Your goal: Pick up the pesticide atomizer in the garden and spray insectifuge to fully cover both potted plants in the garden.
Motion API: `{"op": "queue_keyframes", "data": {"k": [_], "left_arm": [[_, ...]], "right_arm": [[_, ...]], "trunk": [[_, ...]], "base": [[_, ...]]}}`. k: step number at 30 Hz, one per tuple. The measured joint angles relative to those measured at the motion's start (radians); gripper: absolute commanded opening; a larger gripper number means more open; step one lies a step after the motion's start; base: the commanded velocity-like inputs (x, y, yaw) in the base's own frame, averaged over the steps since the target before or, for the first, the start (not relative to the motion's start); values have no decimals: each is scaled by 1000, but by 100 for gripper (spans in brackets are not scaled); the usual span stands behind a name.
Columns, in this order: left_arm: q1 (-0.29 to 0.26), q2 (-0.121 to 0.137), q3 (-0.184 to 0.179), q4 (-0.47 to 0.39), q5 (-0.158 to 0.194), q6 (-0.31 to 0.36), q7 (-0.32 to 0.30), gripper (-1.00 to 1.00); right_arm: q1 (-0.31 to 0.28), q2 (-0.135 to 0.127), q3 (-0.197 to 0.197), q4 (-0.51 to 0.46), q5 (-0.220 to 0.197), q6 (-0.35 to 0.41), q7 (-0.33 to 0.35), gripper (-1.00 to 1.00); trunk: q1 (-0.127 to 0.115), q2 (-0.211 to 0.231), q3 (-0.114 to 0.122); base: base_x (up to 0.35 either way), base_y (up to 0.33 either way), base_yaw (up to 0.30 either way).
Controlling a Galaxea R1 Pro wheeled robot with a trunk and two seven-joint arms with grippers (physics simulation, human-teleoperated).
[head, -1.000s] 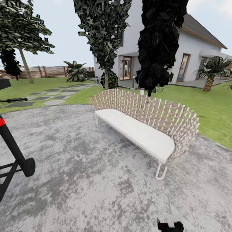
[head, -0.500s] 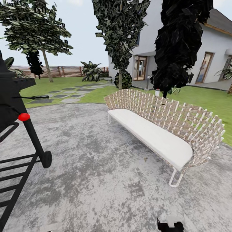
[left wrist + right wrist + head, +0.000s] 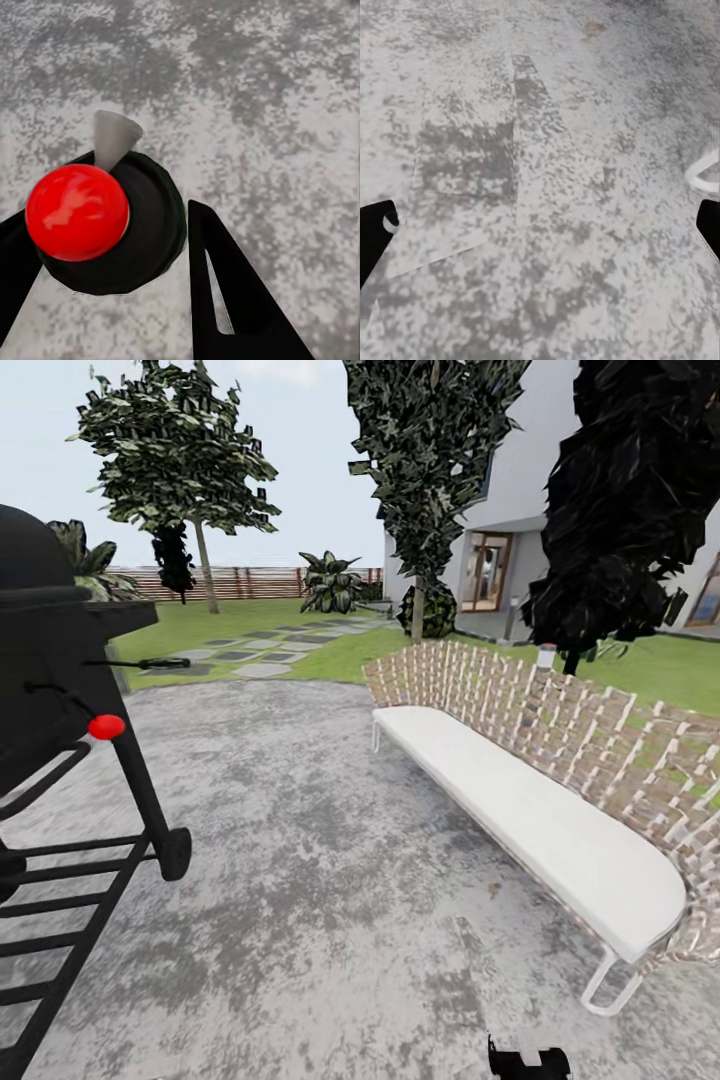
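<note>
Mottled grey patio [image 3: 330, 880], black grill [image 3: 60, 690] with red knob [image 3: 105, 727], white bench cushion [image 3: 530, 820], green lawn [image 3: 220, 625]

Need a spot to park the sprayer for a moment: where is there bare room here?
The patio is bare between the grill and the bench, and the bench cushion is free. It is crowded at the grill's legs.

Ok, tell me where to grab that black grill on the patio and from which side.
Probably the thin bar jutting level from the grill's side shelf: it looks slim enough for the jaws, unlike the bulky lid. Come from the open patio side, jaws above and below, since it lies horizontal.
</note>
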Motion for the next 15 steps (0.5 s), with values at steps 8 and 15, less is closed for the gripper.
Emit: {"op": "queue_keyframes", "data": {"k": [8,15], "left_arm": [[0,0,-1,1,-4,0,4,-100],[0,0,1,1,-1,0,4,-100]], "right_arm": [[0,1,1,0,0,1,0,100],[0,1,1,0,0,1,0,100]], "trunk": [[0,0,1],[0,0,-2]], "base": [[289,-206,278],[289,-207,276]]}}
